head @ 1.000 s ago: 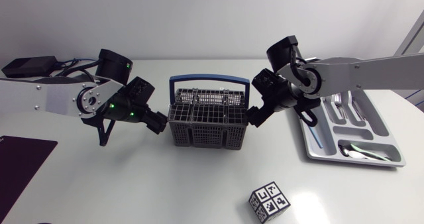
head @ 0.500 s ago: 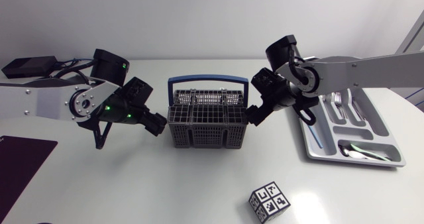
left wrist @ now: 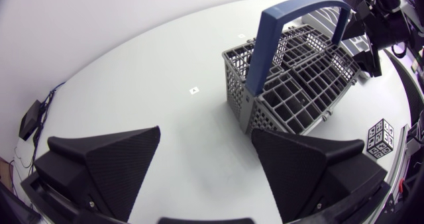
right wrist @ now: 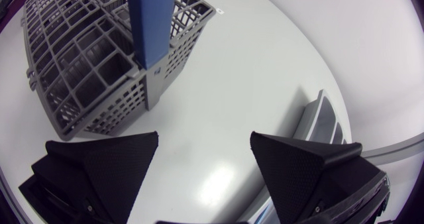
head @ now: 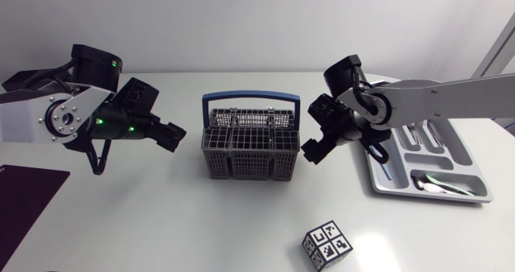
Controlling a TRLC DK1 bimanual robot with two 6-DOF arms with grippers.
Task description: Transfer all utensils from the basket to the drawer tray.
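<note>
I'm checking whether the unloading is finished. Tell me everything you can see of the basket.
The basket is a grey plastic lattice box split into many small compartments, with a blue arched handle upright across its middle. It stands upright on the white table, between the left gripper and right gripper; neither touches it. No utensils show inside.

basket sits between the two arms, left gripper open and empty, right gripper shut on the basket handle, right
Not quite. The right gripper is open and empty too, short of the basket and not touching its blue handle; the right wrist view shows this. The rest holds: the left gripper is open and empty.
</note>
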